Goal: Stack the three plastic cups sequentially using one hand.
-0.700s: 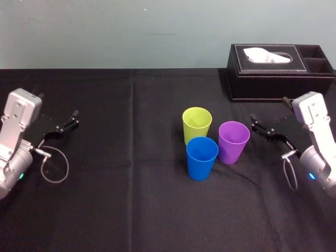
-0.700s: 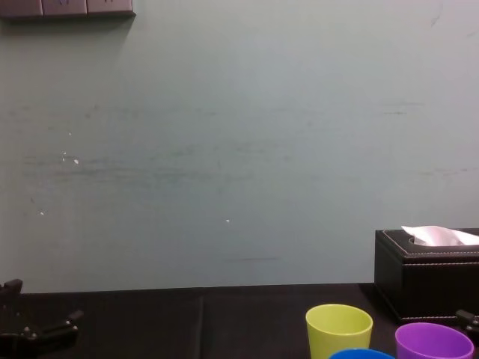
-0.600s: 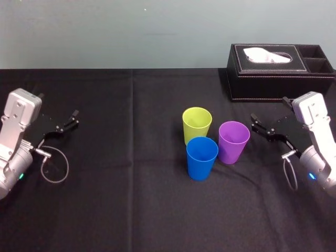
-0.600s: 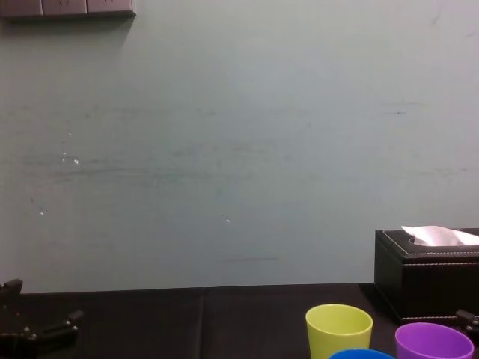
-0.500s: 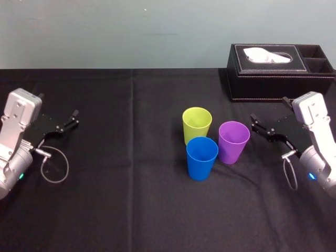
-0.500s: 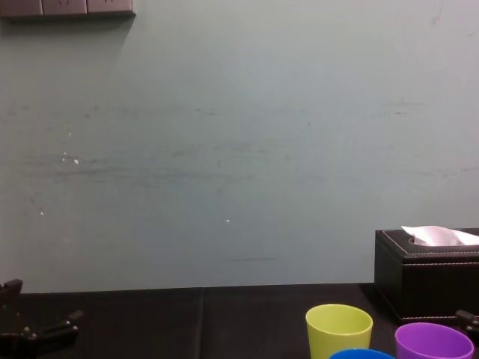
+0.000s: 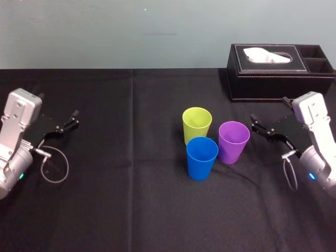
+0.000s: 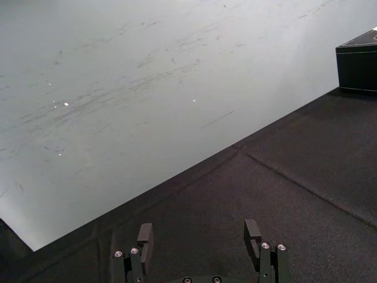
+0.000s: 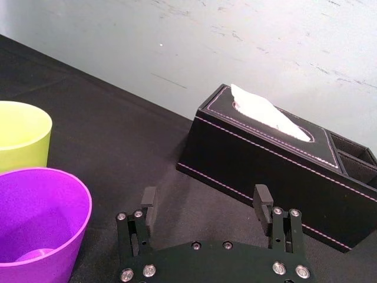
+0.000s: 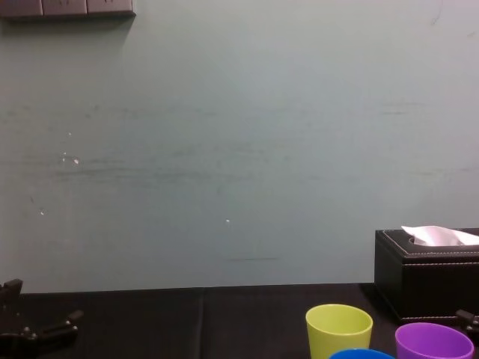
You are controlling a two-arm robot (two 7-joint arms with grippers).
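Three cups stand upright and close together mid-table: a yellow-green cup (image 7: 197,124) at the back, a purple cup (image 7: 233,142) to its right and a blue cup (image 7: 202,157) in front. None is nested in another. My right gripper (image 7: 255,124) hovers open just right of the purple cup, not touching it, with nothing between its fingers. The right wrist view shows that open right gripper (image 9: 205,206) with the purple cup (image 9: 38,221) and yellow-green cup (image 9: 20,132) off to one side. My left gripper (image 7: 73,118) rests open far left, and its fingers (image 8: 145,234) stand wide apart.
A black tissue box (image 7: 281,71) stands at the back right, behind the right arm. A cable loop (image 7: 55,168) lies by the left arm. The black cloth runs back to a pale wall (image 10: 239,149). From the chest, the cups' rims (image 10: 339,320) show low down.
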